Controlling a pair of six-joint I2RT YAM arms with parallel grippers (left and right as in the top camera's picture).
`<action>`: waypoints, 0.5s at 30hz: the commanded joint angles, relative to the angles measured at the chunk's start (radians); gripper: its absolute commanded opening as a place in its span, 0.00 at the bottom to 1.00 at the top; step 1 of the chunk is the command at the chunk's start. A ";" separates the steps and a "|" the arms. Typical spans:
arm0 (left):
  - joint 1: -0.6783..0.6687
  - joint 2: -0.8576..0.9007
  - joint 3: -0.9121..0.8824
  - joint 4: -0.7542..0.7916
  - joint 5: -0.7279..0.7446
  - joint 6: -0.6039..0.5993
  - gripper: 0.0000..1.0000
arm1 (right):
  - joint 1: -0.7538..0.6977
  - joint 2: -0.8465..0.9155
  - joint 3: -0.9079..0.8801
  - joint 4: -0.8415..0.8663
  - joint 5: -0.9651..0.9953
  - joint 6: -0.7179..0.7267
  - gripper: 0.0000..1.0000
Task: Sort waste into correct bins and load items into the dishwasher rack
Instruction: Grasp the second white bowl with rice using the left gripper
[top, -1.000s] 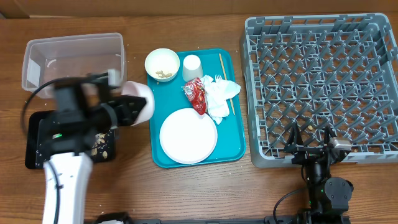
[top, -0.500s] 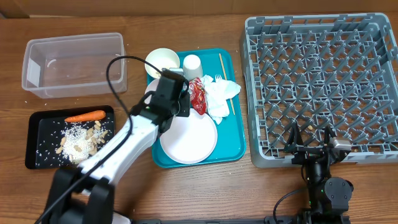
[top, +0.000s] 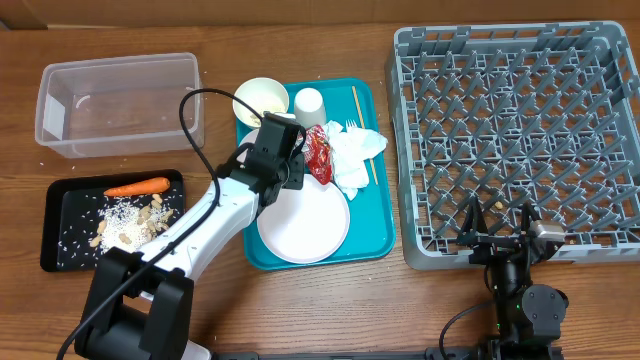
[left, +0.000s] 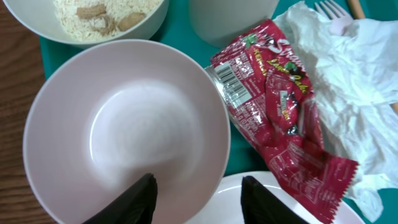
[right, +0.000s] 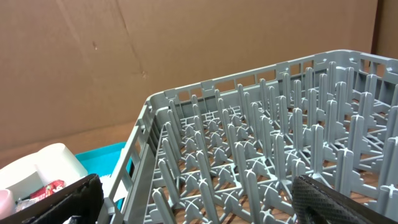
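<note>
Left tool (left: 200, 198) is back over the teal tray (top: 372, 228), astride the rim of the empty bowl (left: 124, 124).
A second ago this bowl hung by the teal tray's left edge; food scraps (top: 125, 225) and a carrot (top: 137, 186) now lie in the black tray. The bowl is upright beside the red wrapper (left: 280, 118). The tool is letting go of the rim. Next, I judge, comes the scrap bowl.

left wrist view: scrap bowl (left: 93, 18) and cup (left: 233, 18) cut by top edge; plate (left: 286, 208) only a sliver at bottom; napkins (left: 360, 81) running off right; empty bowl (left: 124, 124) clipped at bottom behind left gripper (left: 198, 196). overhead: same bowl almost wholly under that gripper. right wrist view: right gripper (right: 199, 205) dark, blurred, clipped at lower corners; rack (right: 261, 143) cut off right.
</note>
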 joint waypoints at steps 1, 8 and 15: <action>-0.006 -0.012 0.120 -0.043 -0.026 0.057 0.50 | 0.005 -0.008 -0.010 0.007 0.002 -0.001 1.00; 0.051 -0.008 0.282 -0.065 -0.046 0.179 0.53 | 0.005 -0.008 -0.010 0.007 0.002 -0.001 1.00; 0.186 0.193 0.586 -0.416 0.158 0.277 0.68 | 0.005 -0.008 -0.010 0.007 0.002 -0.001 1.00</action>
